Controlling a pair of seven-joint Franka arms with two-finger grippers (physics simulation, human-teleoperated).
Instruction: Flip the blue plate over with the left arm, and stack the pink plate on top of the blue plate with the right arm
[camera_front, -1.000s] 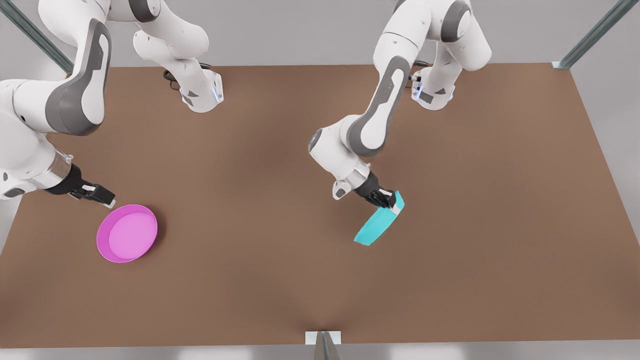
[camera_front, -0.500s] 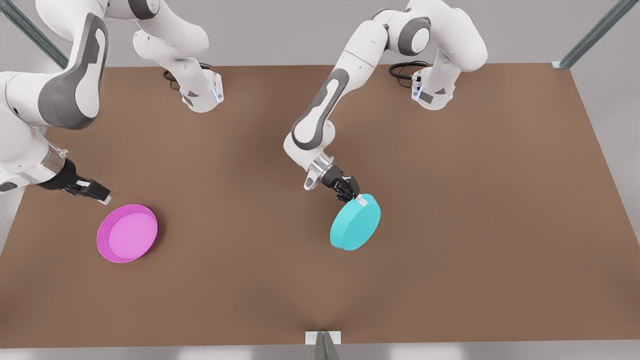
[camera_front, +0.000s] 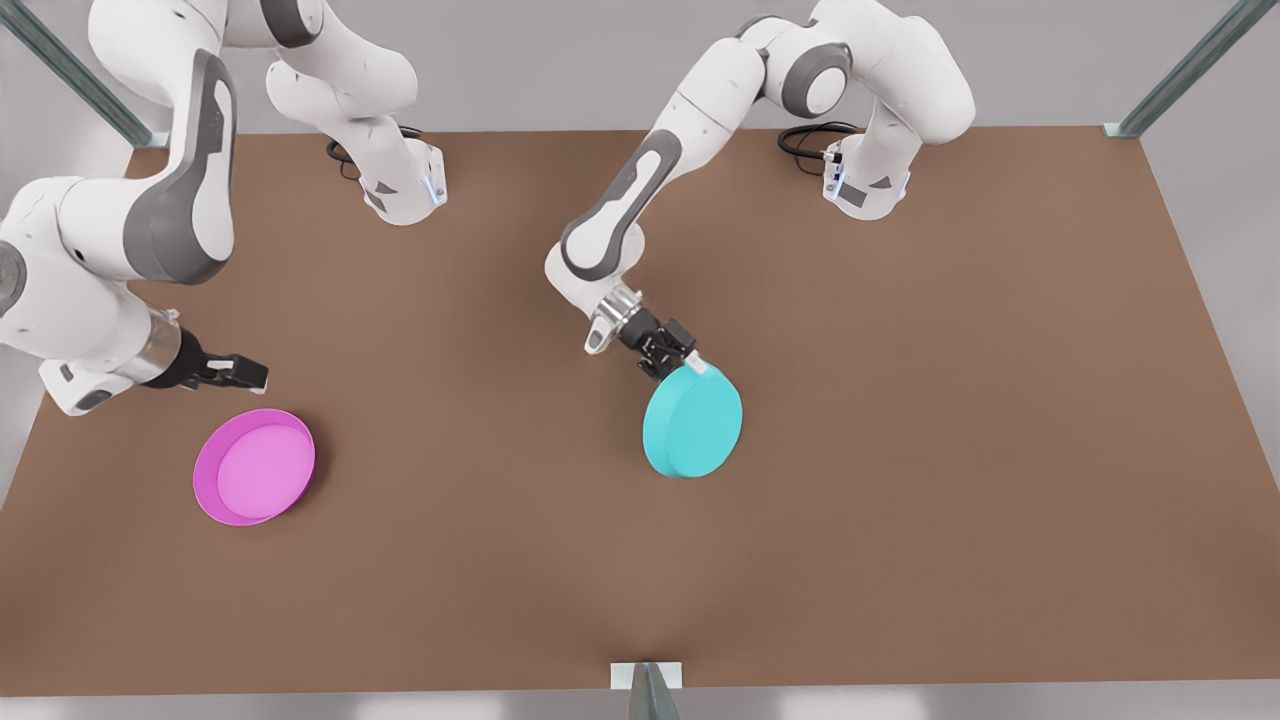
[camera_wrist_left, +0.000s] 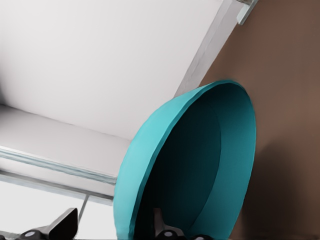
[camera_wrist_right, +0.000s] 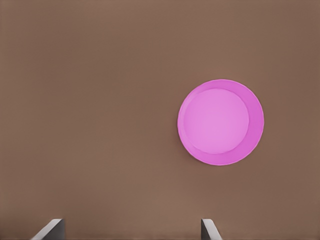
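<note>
- left gripper (camera_front: 677, 364) was clamped on the far rim of the blue plate (camera_front: 693, 420), near the middle of the table (camera_front: 900, 400); one finger sat inside the dish in the left wrist view, the other outside, so it held by the rim wall only
- blue plate was turned with its flat plain underside toward the front camera and its hollow (camera_wrist_left: 210, 165) facing the wrist cam, i.e. mostly flipped; edge grip made sense since that's the only way to rotate a shallow dish about its rim
- whether the plate's near edge touched the table or hung just above it – couldn't tell (looked tilted rather than lying flat)
- judgement: flip step was nearly done; what was left was to lay it rim-down and let go
- risk: thin rim pinch, so the plate could pivot in the fingers or drop unevenly on release
- right gripper (camera_front: 247, 374) hovered just beyond the pink plate (camera_front: 254, 466), at the front view's left, not touching it
- its fingers (camera_wrist_right: 50, 229) stood wide apart in the right wrist view, with the pink plate (camera_wrist_right: 220, 122) off to one side of the gap, not between them
- pink plate sat flat on the table, open side up, well apart from the blue one
- judgement: right arm was staged and waiting for a stable upside-down base; stacking had not begun
</note>
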